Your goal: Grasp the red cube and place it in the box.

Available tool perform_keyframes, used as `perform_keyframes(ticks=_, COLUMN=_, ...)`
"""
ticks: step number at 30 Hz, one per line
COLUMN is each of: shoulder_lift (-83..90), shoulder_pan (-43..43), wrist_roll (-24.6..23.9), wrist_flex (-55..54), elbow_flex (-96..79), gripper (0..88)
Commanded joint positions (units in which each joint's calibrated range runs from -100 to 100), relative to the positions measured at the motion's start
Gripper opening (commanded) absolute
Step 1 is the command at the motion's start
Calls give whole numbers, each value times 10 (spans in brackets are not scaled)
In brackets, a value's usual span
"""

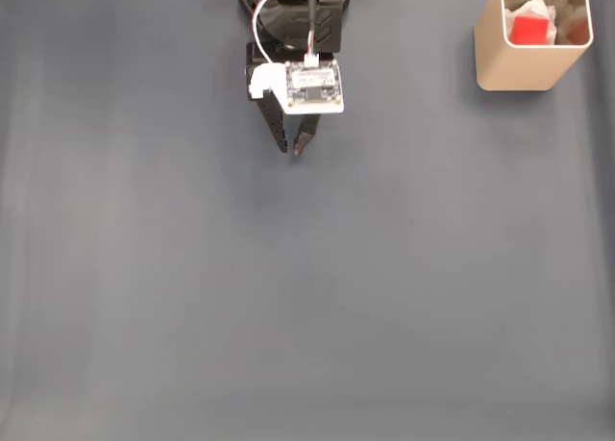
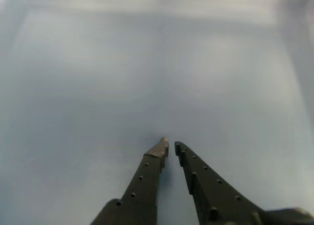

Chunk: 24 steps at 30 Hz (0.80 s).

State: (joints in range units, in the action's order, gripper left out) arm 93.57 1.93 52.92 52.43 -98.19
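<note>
A: Wrist view first, what's closest?
B: Gripper (image 2: 170, 145), two dark fingers (image 2: 147, 176) w/ tips nearly touching, just a thin gap, nothing between them. Bare grey bench (image 2: 147, 63) beyond.
A: And in the fixed view?
B: Gripper (image 1: 296, 149) sits near the top, well left of the box, tips pointing down the frame, jaws all but closed, empty. White circuit board (image 1: 313, 84) on top of the arm, w/ a white cable (image 1: 274, 4) looping up toward the black base (image 1: 288, 4).
A: Cube?
B: Red cube (image 1: 528, 30) is inside the box (image 1: 519, 66), top right corner of the bench (image 1: 307, 287). Smth pale next to it in there, can't tell what.
</note>
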Motion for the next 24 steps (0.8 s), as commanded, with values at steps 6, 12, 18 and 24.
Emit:
perform_keyframes(ticks=6, shoulder_lift=54, shoulder_pan=-23, wrist_roll=-6, wrist_flex=98, elbow_flex=-16, gripper=13)
perform_keyframes(ticks=12, shoulder_lift=60, shoulder_pan=-19, wrist_roll=-19, wrist_flex=134, elbow_flex=-16, gripper=9)
perform_keyframes(ticks=18, shoulder_lift=63, shoulder_pan=-21, wrist_roll=-34, wrist_flex=170, elbow_flex=-16, gripper=9)
perform_keyframes(ticks=24, shoulder_lift=63, shoulder_pan=-21, wrist_roll=-34, wrist_flex=198, elbow_flex=-16, gripper=9)
